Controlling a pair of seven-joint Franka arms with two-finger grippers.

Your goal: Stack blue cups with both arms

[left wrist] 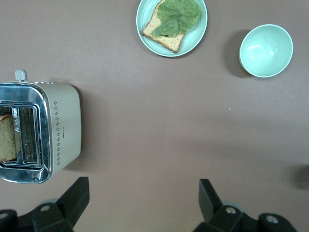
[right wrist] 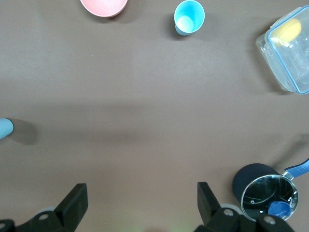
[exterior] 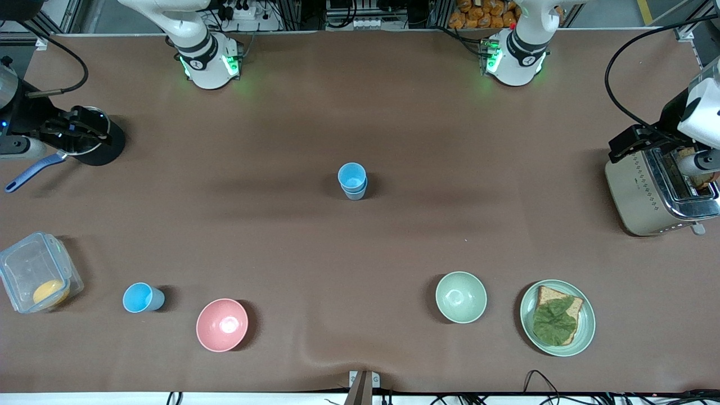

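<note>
Two blue cups stand nested in the middle of the table: a bright sky-blue cup (exterior: 351, 175) sits inside a paler grey-blue cup (exterior: 355, 194). The edge of this stack shows in the right wrist view (right wrist: 5, 128). A third, sky-blue cup (exterior: 143, 297) stands alone toward the right arm's end, near the front camera; it also shows in the right wrist view (right wrist: 189, 17). My right gripper (right wrist: 142, 189) is open and empty, held high beside the pot. My left gripper (left wrist: 143, 187) is open and empty, held high beside the toaster.
A black pot (exterior: 95, 138) with a blue handle and a clear lidded box (exterior: 35, 273) lie at the right arm's end. A pink bowl (exterior: 222, 325), a pale green bowl (exterior: 460, 297), a plate with bread and lettuce (exterior: 557, 318) and a toaster (exterior: 655, 191) are also on the table.
</note>
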